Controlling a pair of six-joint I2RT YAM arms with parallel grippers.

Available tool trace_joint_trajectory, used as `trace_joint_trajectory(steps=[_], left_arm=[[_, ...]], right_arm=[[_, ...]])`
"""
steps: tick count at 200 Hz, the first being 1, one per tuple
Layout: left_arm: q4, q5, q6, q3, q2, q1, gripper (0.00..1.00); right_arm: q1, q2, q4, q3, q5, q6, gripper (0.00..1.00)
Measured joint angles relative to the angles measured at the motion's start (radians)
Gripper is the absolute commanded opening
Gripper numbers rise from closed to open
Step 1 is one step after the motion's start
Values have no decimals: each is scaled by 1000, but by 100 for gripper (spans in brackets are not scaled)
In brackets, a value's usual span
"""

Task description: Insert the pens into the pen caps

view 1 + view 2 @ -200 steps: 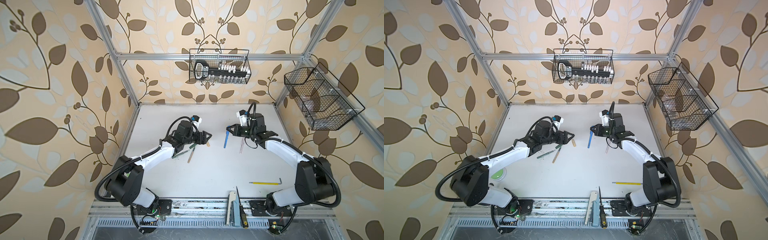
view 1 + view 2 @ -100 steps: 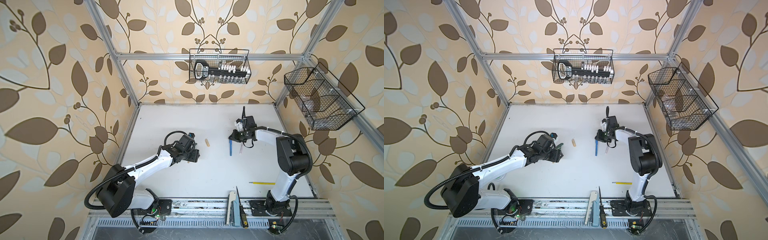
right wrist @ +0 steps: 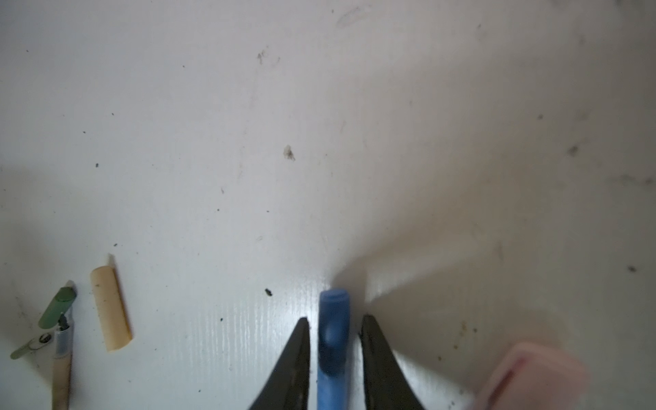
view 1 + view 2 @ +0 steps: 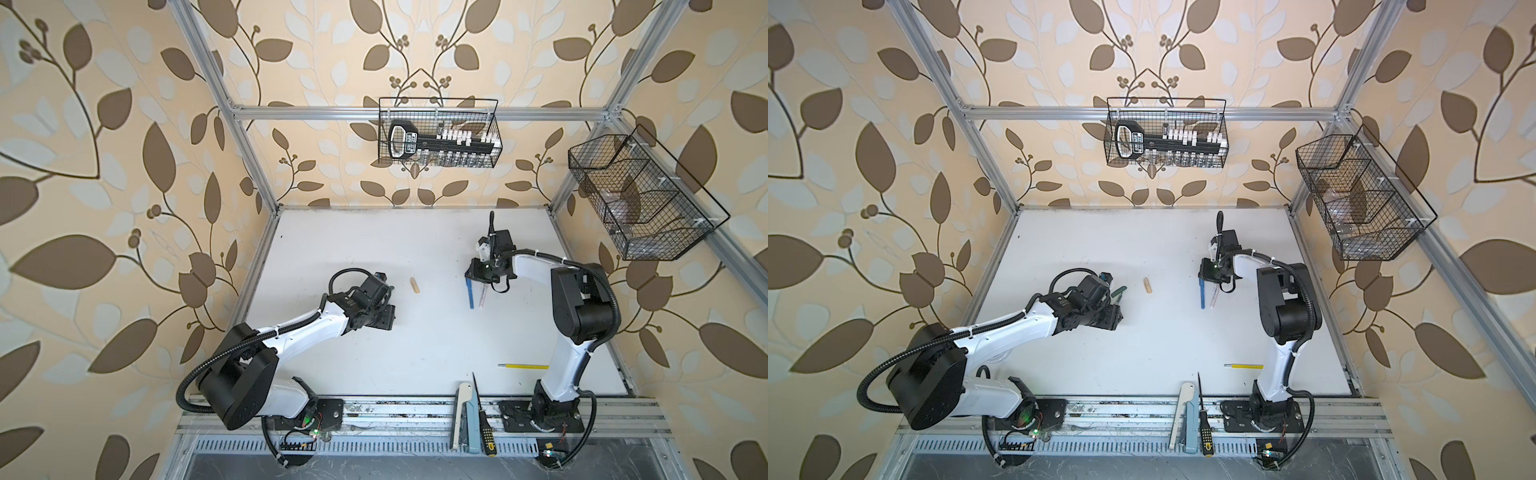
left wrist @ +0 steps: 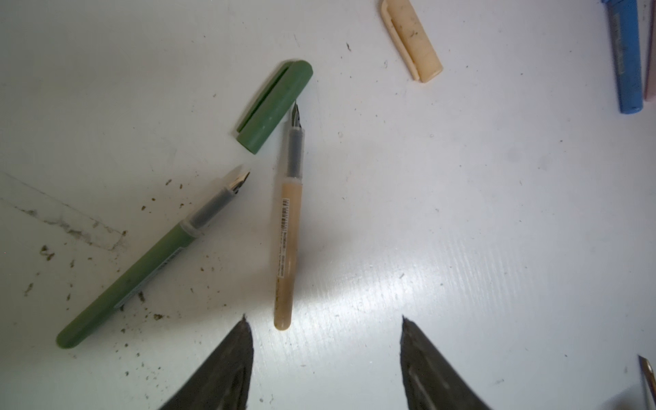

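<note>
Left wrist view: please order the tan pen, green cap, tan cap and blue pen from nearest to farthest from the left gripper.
1. Tan pen: its back end lies beside a fingertip of the left gripper.
2. Green cap: at that pen's nib.
3. Tan cap: beyond, lying alone.
4. Blue pen: cut off by the view's edge.

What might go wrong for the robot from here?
The tan pen lies nib-first by the green cap, so the open left gripper may knock that cap away. The tan cap lies farther off; colours might get mixed. The blue pen sits loose between the parted jaws of the right gripper and might roll.
</note>
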Motion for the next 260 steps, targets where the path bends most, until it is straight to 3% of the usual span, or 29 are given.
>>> trace_joint_trajectory(steps=[47,135,167,193,204,260], left_arm=[[2,-3,-11,0,38,0,57],[57,-48,-2,16,179,0,43],[72,-56,5,22,190,0,29],[95,-52,13,34,212,0,6],[97,-50,5,44,218,0,0],[156,35,12,32,130,0,0]], right_arm=[[0,-68,-9,-1,22,-8,42],[87,-438,58,-148,-23,39,48],[108,-489,66,-190,-42,67,49],[139,-497,72,-196,-47,86,50],[160,-497,84,-199,-50,96,51],[299,-454,240,-311,-116,204,52]])
